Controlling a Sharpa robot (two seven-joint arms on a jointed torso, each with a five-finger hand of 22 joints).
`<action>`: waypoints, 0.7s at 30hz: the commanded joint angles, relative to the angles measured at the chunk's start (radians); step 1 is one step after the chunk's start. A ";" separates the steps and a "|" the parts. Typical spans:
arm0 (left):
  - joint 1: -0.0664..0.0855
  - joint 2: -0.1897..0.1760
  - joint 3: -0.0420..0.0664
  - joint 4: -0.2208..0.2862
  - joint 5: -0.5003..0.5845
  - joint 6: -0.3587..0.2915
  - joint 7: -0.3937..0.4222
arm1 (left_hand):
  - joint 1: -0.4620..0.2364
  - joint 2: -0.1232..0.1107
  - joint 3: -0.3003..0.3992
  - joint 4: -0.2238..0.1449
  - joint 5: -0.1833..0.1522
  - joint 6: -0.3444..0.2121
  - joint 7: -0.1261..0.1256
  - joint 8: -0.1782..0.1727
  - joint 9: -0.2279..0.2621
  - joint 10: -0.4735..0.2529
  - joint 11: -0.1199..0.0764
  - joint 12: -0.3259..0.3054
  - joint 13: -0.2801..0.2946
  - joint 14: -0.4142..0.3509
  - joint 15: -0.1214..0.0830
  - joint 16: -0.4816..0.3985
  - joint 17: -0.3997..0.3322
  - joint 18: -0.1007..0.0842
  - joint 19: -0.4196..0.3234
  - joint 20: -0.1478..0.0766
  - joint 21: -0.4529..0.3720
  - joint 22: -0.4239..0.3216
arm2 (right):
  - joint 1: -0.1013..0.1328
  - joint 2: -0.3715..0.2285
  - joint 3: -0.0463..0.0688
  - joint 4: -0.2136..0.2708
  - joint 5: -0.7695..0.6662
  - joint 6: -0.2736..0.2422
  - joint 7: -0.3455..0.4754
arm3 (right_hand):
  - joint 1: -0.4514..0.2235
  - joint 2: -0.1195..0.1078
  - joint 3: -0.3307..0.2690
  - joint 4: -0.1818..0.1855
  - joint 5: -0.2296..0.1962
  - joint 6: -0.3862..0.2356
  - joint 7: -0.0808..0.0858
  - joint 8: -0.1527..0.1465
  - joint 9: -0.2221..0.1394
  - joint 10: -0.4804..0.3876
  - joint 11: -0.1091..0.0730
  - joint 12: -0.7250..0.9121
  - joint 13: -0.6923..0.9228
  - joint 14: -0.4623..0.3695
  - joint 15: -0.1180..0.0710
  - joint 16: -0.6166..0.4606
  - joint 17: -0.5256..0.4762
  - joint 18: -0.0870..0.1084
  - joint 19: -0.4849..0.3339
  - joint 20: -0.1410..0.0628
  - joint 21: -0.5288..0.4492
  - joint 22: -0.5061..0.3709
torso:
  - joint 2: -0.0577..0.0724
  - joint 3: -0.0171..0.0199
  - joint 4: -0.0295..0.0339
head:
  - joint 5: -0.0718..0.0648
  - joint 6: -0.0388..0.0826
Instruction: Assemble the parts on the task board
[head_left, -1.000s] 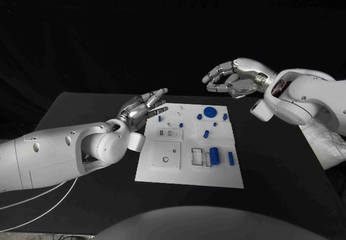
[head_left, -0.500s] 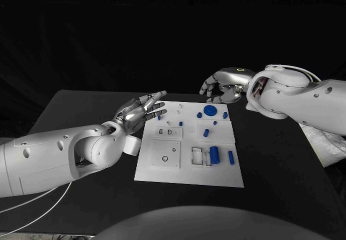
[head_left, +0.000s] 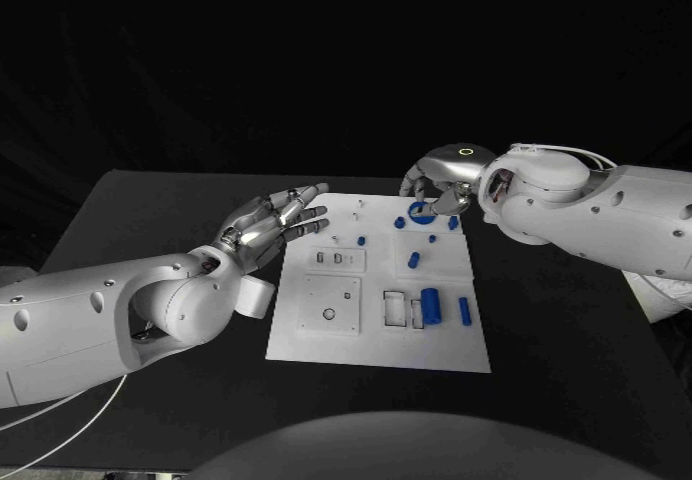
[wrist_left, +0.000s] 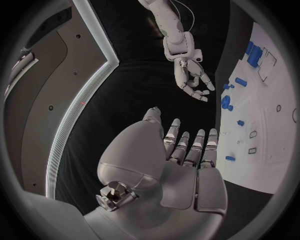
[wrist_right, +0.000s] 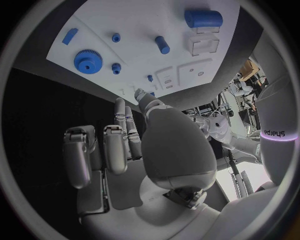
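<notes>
Task board (head_left: 378, 345) is seen lying flat mid-counter (head_left: 144, 210), white, long axis running away from the robot. Blue parts are scattered over it: a gear (head_left: 420, 212) at the far end, a small peg (head_left: 414, 260) nearer the middle, a large cylinder (head_left: 430, 302) and a thin bar (head_left: 464, 310) beside the rectangular recess toward the near right. No part is judged seated yet; the recesses are seen bare.

Change noted over the last second: the right robot hand (head_left: 436, 185) has been brought down from well above the counter's far edge to the board's far end, and is now held some way above the gear. Its fingers are curled downward and apart; nothing is held between them. In the right wrist view the gear (wrist_right: 89, 61) is seen lying free on the board (wrist_right: 144, 25), beyond the fingertips (wrist_right: 119, 107); contact has not yet been made.

The left robot hand (head_left: 274, 222) is held raised beside the board's left edge, palm facing inward, fingers spread, holding nothing. It has been shifted only slightly.

Judgement: the gear is being approached as the first pick. Assembly proper has not begun. A further lowering, then a close of the fingers round the gear's rim would be called for next; a flat disc on a flat plate may be hard to lift cleanly.
</notes>
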 joint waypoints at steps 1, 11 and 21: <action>0.004 -0.004 0.001 0.008 -0.015 -0.009 0.014 | 0.010 0.000 -0.007 0.001 0.008 0.013 0.004 0.007 0.002 0.009 0.009 0.012 0.002 0.011 0.000 0.009 0.002 -0.021 0.011 0.000 0.006 0.002 | -0.008 0.012 0.000 -0.016 -0.065 -0.014 -0.002 | -0.014 0.004 -0.012 0.002 0.002 0.021 0.005 -0.016 0.006 -0.050 -0.001 0.061 0.069 0.001 -0.004 0.003 0.001 -0.015 0.055 -0.005 0.007 0.215 | 0.010 0.0014 0.0010 | 0.002 0.000; 0.005 -0.011 0.001 0.006 -0.015 -0.013 0.017 | 0.016 0.003 -0.007 0.000 0.014 0.024 0.010 0.014 0.003 0.021 0.017 0.029 0.005 0.015 0.002 0.018 0.002 -0.026 0.017 0.000 0.011 0.003 | -0.042 0.083 0.001 -0.104 -0.064 -0.002 0.031 | -0.006 0.002 0.005 -0.002 0.063 0.031 0.017 -0.037 0.019 -0.109 0.006 0.003 0.064 0.001 0.001 0.002 0.000 -0.015 0.055 0.000 0.006 0.216 | 0.012 0.0024 0.0007 | 0.017 0.000; 0.005 -0.010 0.001 -0.001 -0.015 -0.013 0.015 | 0.026 0.007 -0.004 -0.001 0.018 0.030 0.015 0.018 0.004 0.025 0.022 0.038 0.005 0.017 0.003 0.023 0.003 -0.029 0.021 0.000 0.014 0.004 | -0.060 0.124 0.001 -0.154 -0.063 0.047 0.022 | 0.019 -0.021 0.077 -0.034 0.297 0.020 0.018 -0.075 0.037 -0.168 0.019 -0.148 0.011 -0.032 0.012 -0.014 -0.056 -0.002 0.006 0.009 -0.018 0.175 | 0.008 0.0016 0.0018 | 0.013 0.000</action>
